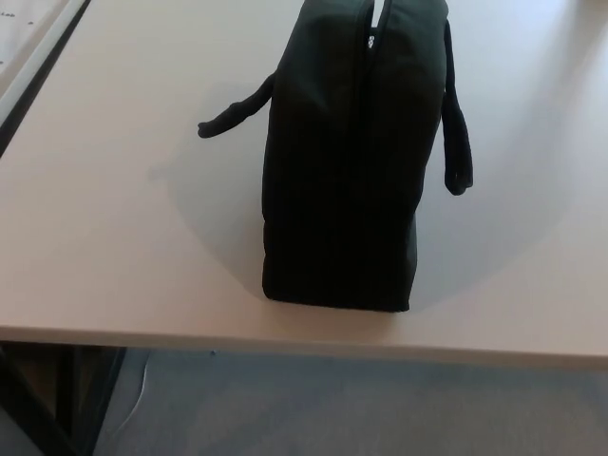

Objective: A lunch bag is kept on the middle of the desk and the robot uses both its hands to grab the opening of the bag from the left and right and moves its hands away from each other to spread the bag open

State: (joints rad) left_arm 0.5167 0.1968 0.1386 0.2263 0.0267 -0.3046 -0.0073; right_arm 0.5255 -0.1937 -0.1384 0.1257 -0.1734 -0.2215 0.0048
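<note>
- Head view, and here's the lunch bag (340,180); black, standing upright on the worktop (114,237), close to the near edge and roughly midway along it; its top runs out of the picture at the far side
- A zip line (366,57) runs down the middle of the top, with a pale sliver of gap showing right at the upper edge; how far it is unzipped I cannot tell
- Two soft strap handles: the left handle (236,112) flops out onto the worktop, the right handle (458,123) droops down the bag's side
- No hand in shot on either side; left and right are both out of view, so the state of the fingers cannot be told
- Handling call: it looks like padded fabric, light and soft; the walls should give when pulled; the bag may slide or tip if one side tugs harder; best hold is likely the fabric lips either side of the zip, not the floppy straps
- Surface: pale, smooth, matte, otherwise bare; beyond the near edge, grey floor (361,408) and a dark desk leg (38,399) at lower left
</note>
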